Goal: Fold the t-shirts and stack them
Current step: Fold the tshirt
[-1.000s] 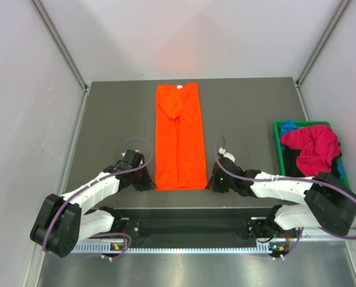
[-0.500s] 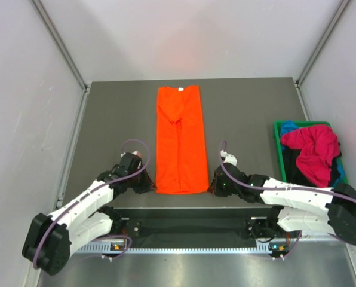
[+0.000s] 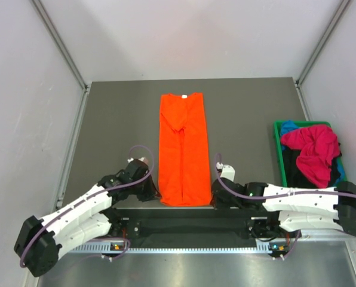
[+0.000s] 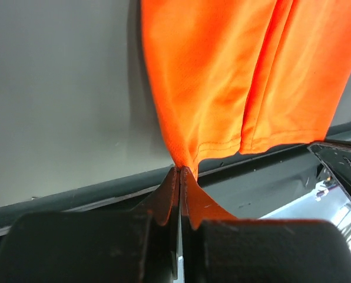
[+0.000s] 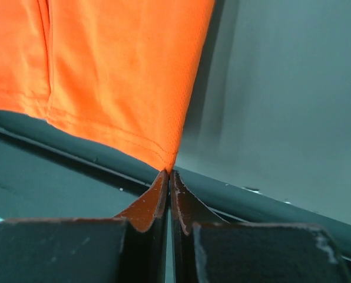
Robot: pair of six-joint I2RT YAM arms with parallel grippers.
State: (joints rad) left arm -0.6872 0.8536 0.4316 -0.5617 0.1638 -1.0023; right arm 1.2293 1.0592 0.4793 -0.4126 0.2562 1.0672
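The left claw (image 4: 180, 172) is pressed together on the near left corner of the orange t-shirt (image 3: 183, 152), and the right claw (image 5: 168, 174) is pinched shut in the same way on the near right corner, each with a small peak of cloth drawn into the slit between its tips. Compared with a second ago, both claws sit closer to the arm bases. The shirt has slid with them: its near hem, which lay well inside the surface (image 3: 118, 119), now reaches the near edge, and its collar end has come away from the far edge by about as much. The whole strip has also drifted slightly to the right. The shirt is folded lengthwise into a long narrow band with a crease running down its middle. The wrist views show a fine, faintly pitted knit and a double line of stitching along the hem. The surface is a matte dark grey sheet, smooth and flat. The claw fingers are black blocks, their inner faces tinted orange-brown beside the cloth. At the right side stands one green plastic bin (image 3: 278, 128), with a magenta-red t-shirt (image 3: 312, 146) crumpled in a heap inside it, a black one under that and a blue t-shirt (image 3: 288, 125) showing at its far left corner. That makes at least four shirts, one laid out and the rest in the bin, along with two arms and two claws.
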